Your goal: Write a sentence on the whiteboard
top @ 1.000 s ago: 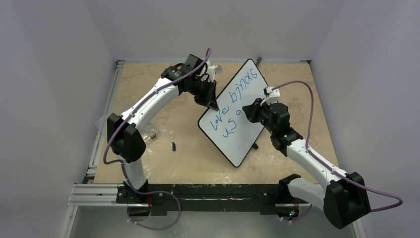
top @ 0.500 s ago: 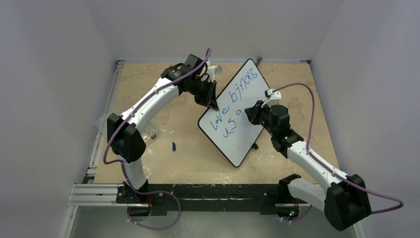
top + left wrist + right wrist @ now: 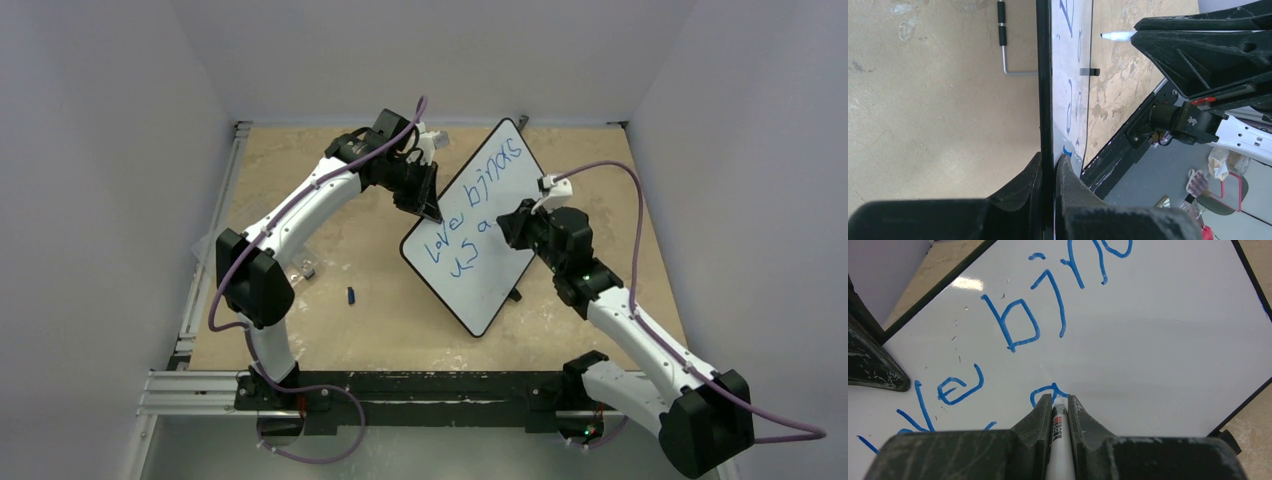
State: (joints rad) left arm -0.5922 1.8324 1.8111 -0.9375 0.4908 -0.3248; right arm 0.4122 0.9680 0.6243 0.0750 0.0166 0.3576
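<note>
At the whiteboard [image 3: 495, 280] rim, left tool [image 3: 1050, 167] clamps; marker [image 3: 1058, 440] doesn't quite touch.

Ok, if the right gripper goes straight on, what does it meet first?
Probably the whiteboard, beside the blue "a": the marker in the right gripper would touch first. The left wrist view shows a gap.

Top camera looks down from behind — wrist cameras (close-up) share the whiteboard [image 3: 490, 280].
</note>
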